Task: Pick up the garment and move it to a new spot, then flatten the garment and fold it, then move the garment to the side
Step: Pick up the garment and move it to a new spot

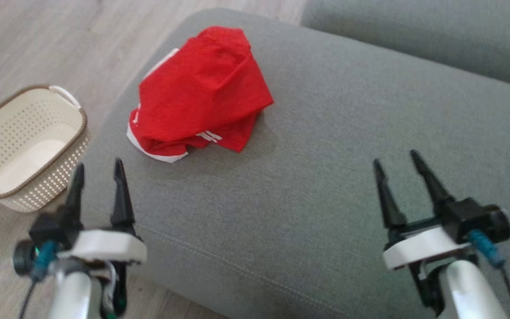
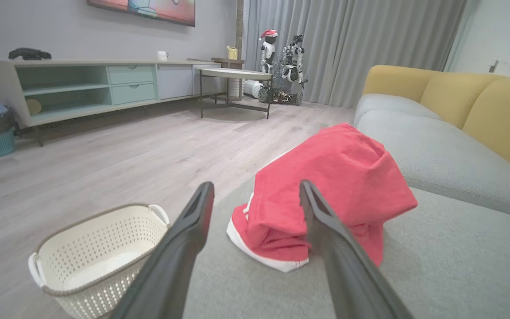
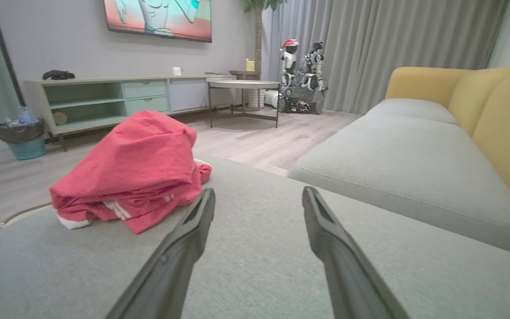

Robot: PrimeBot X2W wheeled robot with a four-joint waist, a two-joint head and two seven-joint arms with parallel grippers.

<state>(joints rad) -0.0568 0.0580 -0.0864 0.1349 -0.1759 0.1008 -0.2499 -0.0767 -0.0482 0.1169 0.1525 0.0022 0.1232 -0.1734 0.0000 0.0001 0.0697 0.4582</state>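
Note:
The garment (image 1: 197,91) is red with white trim and white stripes, lying bunched up on the far left part of a grey sofa cushion (image 1: 326,186). It also appears in the left wrist view as the garment (image 2: 339,186) and in the right wrist view as the garment (image 3: 135,170). My left gripper (image 1: 99,170) hovers open at the cushion's near left corner, short of the garment, nothing between its fingers. Over the cushion's near right part, my right gripper (image 1: 397,161) stands open and empty, well apart from the garment.
A cream perforated basket (image 1: 25,146) with a brown rim stands empty on the wooden floor left of the cushion. A second grey seat (image 3: 405,155) with yellow backrests (image 3: 498,110) lies beyond. A low cabinet (image 2: 95,84) and a side table (image 2: 235,75) stand far off.

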